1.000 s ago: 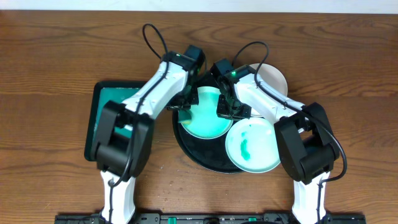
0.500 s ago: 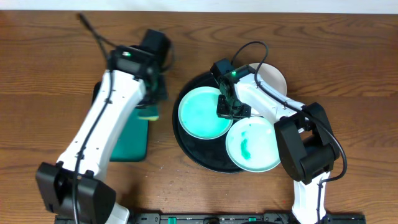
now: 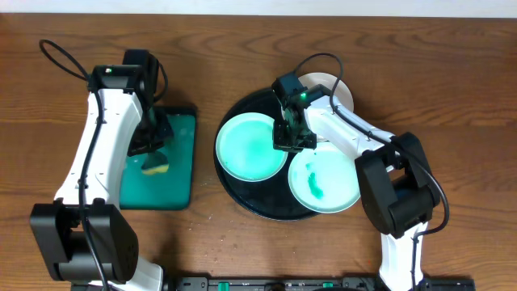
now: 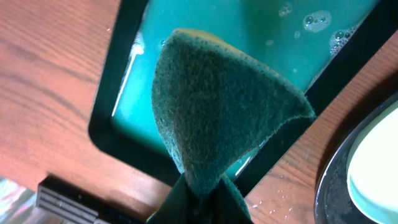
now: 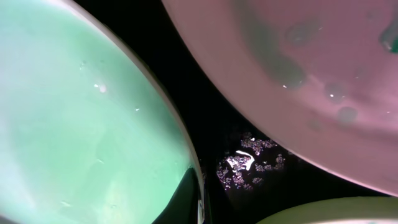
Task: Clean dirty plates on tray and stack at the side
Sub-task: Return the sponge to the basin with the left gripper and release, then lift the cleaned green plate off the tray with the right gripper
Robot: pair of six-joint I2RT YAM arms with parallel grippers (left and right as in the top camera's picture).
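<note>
Now my right claw (image 3: 288,139) clamps mint plate (image 3: 249,147) rim, plate evenly tinted; smeared plate (image 3: 325,179) just beside on tray (image 3: 242,198); left claw (image 3: 152,149) clenches sponge (image 4: 217,106).

From my remote seat, the left arm (image 3: 98,149) and right arm (image 3: 343,133) are white shells between bulky black joints. Thin black cables (image 3: 321,56) loop off them, and small green lights (image 3: 303,95) glow.
</note>
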